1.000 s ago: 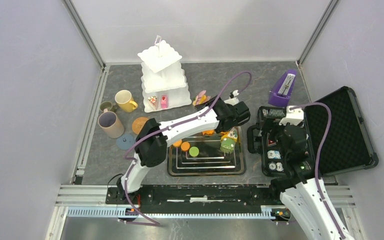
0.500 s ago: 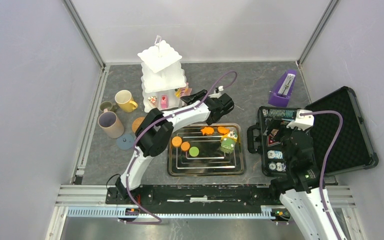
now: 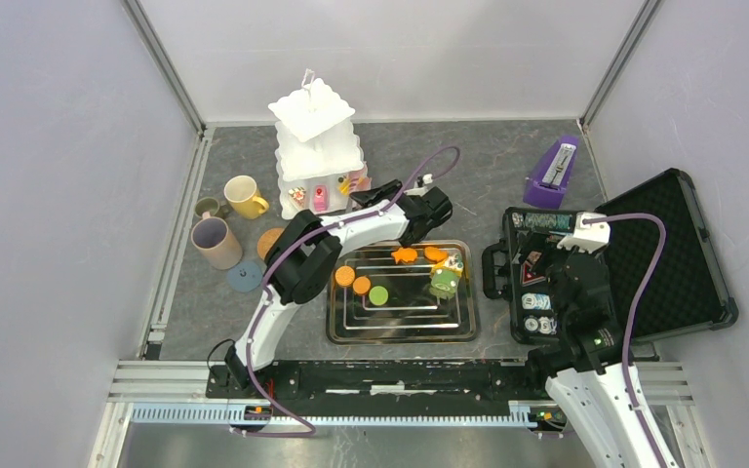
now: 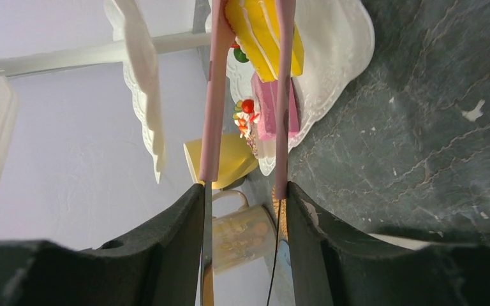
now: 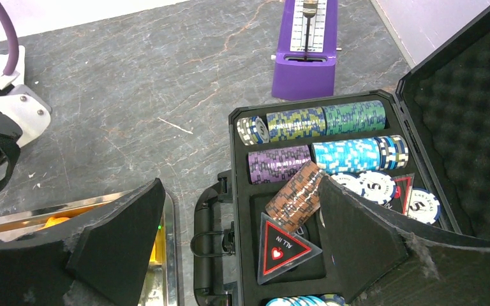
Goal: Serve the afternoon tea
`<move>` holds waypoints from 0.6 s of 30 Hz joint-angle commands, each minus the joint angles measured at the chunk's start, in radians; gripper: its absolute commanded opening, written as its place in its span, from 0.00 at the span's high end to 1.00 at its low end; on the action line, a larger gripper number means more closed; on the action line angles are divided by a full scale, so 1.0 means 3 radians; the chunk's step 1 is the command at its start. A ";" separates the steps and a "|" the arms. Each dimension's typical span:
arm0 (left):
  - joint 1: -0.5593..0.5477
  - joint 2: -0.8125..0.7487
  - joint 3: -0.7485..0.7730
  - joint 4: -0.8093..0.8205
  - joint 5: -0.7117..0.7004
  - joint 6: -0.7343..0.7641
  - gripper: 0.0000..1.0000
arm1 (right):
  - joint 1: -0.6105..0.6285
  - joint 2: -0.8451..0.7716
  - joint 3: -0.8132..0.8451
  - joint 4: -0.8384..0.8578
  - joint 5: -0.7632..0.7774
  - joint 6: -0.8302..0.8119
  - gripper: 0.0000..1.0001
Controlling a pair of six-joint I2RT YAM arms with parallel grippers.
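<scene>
Where the table [image 3: 492, 161] nears its left edge, three mugs stand grouped: the small green mug [image 3: 209, 207], the yellow mug [image 3: 245, 197] and, nearest the arms, the beige-lilac mug [image 3: 216, 243]. To their right stands the white three-tier stand [image 3: 317, 146], with two toy cakes [image 3: 320, 198] at the front of its bottom tier [image 4: 351, 38]. The left gripper [image 4: 245, 188], jaws half closed, clamps a yellow toy cake [image 4: 265, 32] at that tier's right edge; contact with the tier cannot be determined. The metal tray [image 3: 402, 334] at centre carries orange biscuits [image 3: 345, 277], a green biscuit [image 3: 378, 295] and more cakes. The right gripper [image 5: 239, 217] hangs fully spread, holding nothing, above the open black case [image 3: 678, 258] of poker chips [image 5: 351, 155].
</scene>
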 commanded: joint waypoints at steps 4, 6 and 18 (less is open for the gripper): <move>0.0106 -0.0012 -0.0141 -0.0074 -0.0054 -0.0161 0.84 | -0.0006 0.0066 -0.0019 0.0205 -0.0047 0.0030 0.02; 0.0109 -0.0004 -0.0124 -0.0141 -0.0009 -0.0238 0.82 | -0.0005 0.0076 -0.0017 0.0215 -0.0055 0.0037 0.02; 0.0101 0.0061 -0.0039 -0.0461 0.0320 -0.0525 0.62 | -0.0007 0.0051 -0.0045 0.0219 -0.0070 0.0044 0.02</move>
